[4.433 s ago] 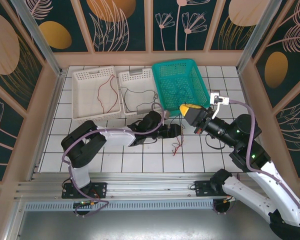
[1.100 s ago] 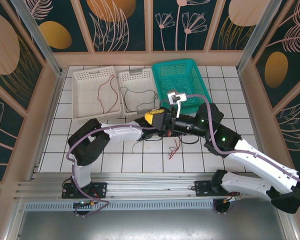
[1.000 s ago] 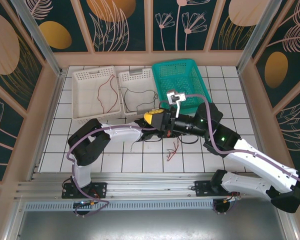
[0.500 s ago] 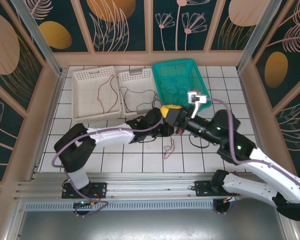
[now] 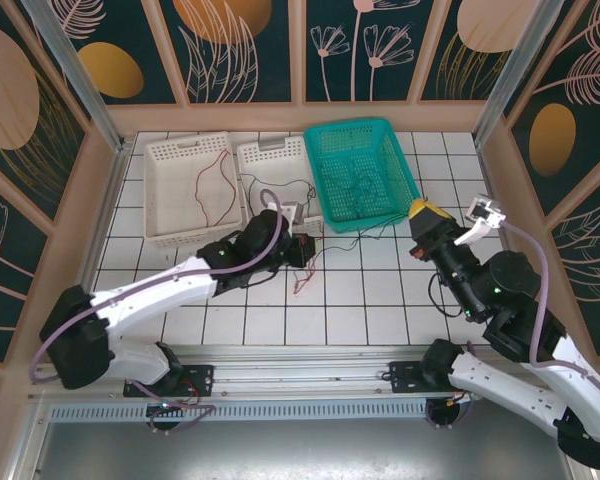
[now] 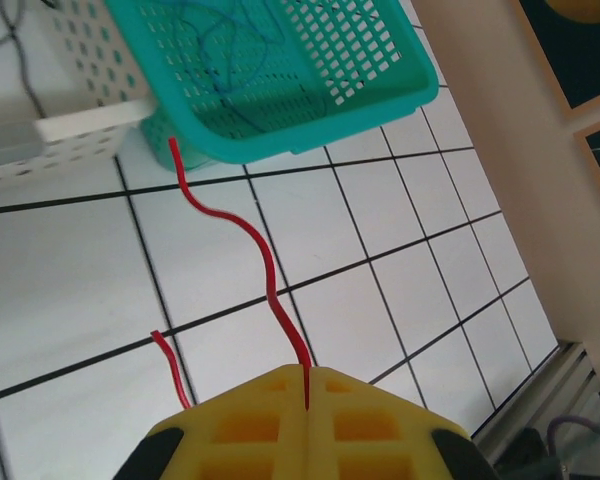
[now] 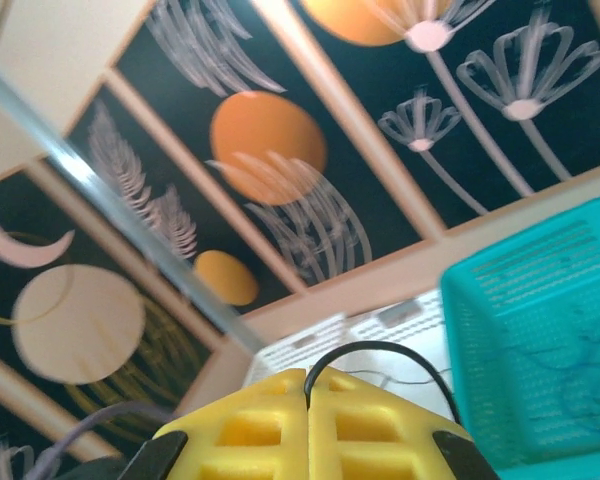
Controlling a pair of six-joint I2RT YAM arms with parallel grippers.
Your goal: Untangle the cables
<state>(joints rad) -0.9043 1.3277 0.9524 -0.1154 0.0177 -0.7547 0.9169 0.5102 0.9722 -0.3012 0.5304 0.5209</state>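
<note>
My left gripper (image 6: 307, 374) pinches a thin, wavy red wire (image 6: 271, 290) running toward 11 o'clock to the teal lattice basket (image 6: 365, 105), while my right gripper (image 7: 307, 386) pinches a black wire (image 7: 380, 344) arching toward 3 o'clock.

Surfaces: table (image 5: 370, 310) in white tiles, glossy and smooth, with dark grout
Plastics: teal basket (image 6: 380, 90) perforated and moulded, slight sheen; white baskets (image 5: 162, 150) lattice-walled, matt
Wires: red cable (image 6: 263, 262) smooth sheath, faint gloss; black cable (image 7: 380, 352) smooth, seems matt, view blurred
Pads: left claw (image 6: 308, 385) and right claw (image 7: 307, 392) yellow, waffle-moulded, matt plastic
Surround: frame posts (image 5: 65, 60) brushed metal; wall trim (image 5: 300, 115) pale wood look, matt
</note>
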